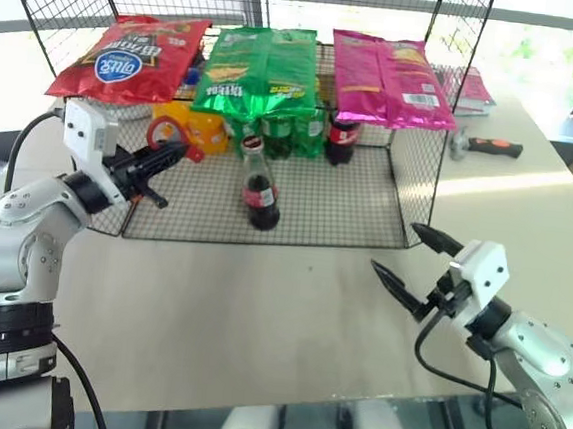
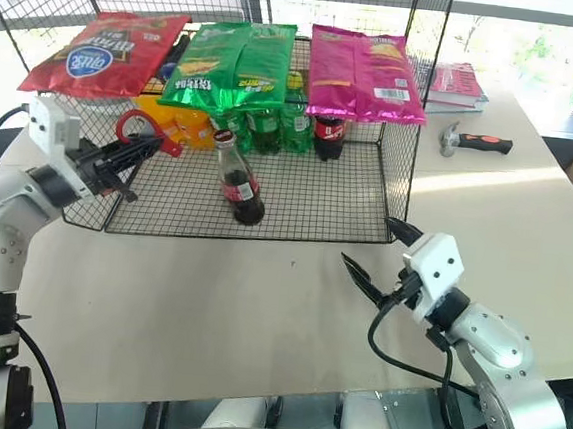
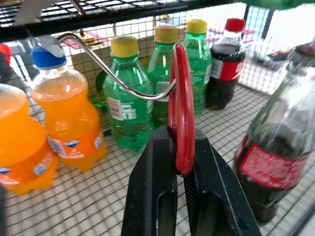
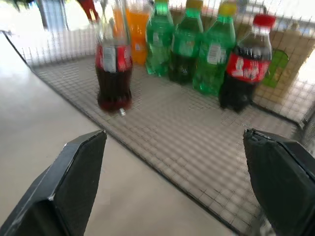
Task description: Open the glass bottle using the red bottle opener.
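- You have one glass bottle (image 1: 260, 186) standing upright on the wire shelf floor (image 1: 348, 205), near its front edge, with dark drink inside and a red label.
- Behind it, at the back of the shelf, you can count three green bottles (image 3: 129, 93) in a row, one dark plastic cola bottle (image 1: 341, 139) with a red cap at their right end, and two orange bottles (image 3: 69, 118) at their left.
- Three snack bags lie on top of the rack: one red bag (image 1: 132, 55), one green bag (image 1: 257, 69) and one pink bag (image 1: 391, 79).
- One hammer (image 1: 485, 146) with an orange-and-black handle lies on the table (image 1: 258, 312) to the right of the rack, with a stack of books (image 2: 456, 87) beyond it.
- Your left claw (image 1: 174, 155) is clamped tight on the one red bottle opener (image 3: 180, 110), gripping its handle so the ring end sticks out past the fingertips; it sits just left of the glass bottle, apart from it.
- Your right claw (image 1: 415, 262) stands spread wide with nothing between its fingers, over the bare table in front of the shelf's right corner, touching nothing.
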Robot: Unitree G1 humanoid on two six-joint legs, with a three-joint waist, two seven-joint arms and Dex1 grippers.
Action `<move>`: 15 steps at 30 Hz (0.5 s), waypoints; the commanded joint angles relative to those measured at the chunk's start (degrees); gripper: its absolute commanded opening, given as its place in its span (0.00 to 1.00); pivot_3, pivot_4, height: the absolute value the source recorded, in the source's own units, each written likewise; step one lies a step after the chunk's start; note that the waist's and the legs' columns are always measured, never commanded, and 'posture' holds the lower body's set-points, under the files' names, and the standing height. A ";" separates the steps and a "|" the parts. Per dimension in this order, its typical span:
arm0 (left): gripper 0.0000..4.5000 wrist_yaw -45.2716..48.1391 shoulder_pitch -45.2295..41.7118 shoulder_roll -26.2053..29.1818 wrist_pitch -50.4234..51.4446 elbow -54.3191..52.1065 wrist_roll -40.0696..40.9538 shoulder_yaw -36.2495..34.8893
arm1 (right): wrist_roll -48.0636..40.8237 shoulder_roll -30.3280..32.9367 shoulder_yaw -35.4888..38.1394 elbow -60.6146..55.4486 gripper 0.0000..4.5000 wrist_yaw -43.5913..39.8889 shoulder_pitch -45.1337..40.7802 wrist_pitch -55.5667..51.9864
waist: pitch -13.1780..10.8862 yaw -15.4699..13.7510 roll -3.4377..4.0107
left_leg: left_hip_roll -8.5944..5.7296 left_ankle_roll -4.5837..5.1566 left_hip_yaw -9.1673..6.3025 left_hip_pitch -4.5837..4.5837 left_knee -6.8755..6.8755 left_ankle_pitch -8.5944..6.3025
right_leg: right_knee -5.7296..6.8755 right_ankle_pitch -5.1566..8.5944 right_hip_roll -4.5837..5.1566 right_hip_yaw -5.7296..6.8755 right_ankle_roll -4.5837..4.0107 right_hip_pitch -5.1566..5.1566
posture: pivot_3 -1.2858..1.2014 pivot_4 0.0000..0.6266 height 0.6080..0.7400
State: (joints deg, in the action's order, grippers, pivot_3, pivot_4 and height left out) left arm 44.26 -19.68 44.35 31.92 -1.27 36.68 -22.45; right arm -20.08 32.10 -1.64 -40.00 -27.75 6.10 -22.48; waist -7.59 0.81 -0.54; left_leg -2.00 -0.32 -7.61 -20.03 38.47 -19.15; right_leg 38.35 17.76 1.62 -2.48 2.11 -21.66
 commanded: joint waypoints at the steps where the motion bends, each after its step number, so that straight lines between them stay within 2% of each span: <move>1: 0.03 -4.42 -2.51 -0.67 8.54 -1.88 7.29 -4.49 | 0.07 0.35 -0.10 -3.12 1.00 0.64 -1.03 -2.58 | 0.00 -0.01 0.00 | 0.00 0.00 0.00 0.00 0.01 0.00 | 0.03 0.00 0.00 0.00 0.00 -0.01 | 0.52 0.24 1.00; 3: 0.03 -8.67 -4.33 -1.83 14.79 -0.91 12.79 -7.71 | 0.29 0.44 -0.38 -2.93 1.00 -0.40 -0.88 -1.83 | -0.01 0.01 -0.03 | 0.00 0.00 0.00 0.00 0.05 0.00 | 0.07 0.00 0.00 0.00 0.00 -0.01 | 0.52 0.24 1.00; 7: 0.03 -10.63 -4.64 -2.18 18.29 -1.88 16.38 -9.71 | 0.24 -0.10 -0.15 -2.51 1.00 -1.12 -0.13 -1.12 | 0.01 0.08 -0.07 | 0.00 0.00 0.02 0.00 0.08 0.00 | 0.11 0.00 0.00 -0.02 0.00 -0.01 | 0.52 0.24 1.00; 10: 0.03 -10.00 -1.92 -2.16 20.01 -4.65 19.15 -11.04 | -1.57 -0.99 0.18 -1.97 1.00 -2.31 -0.08 -0.69 | 0.01 0.15 -0.07 | 0.00 0.00 0.03 0.00 0.09 0.00 | 0.12 0.00 0.00 -0.03 0.00 -0.03 | 0.52 0.24 1.00; 15: 0.03 -6.37 8.37 -1.99 25.83 -10.21 30.48 -18.28 | -12.59 -2.26 2.59 -2.67 1.00 -6.24 -0.89 -3.96 | 0.01 0.50 -0.06 | 0.05 -0.01 0.07 0.00 0.06 0.00 | 0.14 0.00 0.11 -0.03 0.00 -0.06 | 0.52 0.24 1.00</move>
State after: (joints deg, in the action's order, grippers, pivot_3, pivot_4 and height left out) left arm 36.17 -12.55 41.58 56.32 -8.32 63.11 -37.08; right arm -29.06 29.97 -1.05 -40.40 -32.87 5.65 -25.66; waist -7.58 1.31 -0.60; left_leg -1.95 -0.33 -7.51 -20.03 38.51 -19.15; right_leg 38.48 17.76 1.75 -2.52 2.11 -21.72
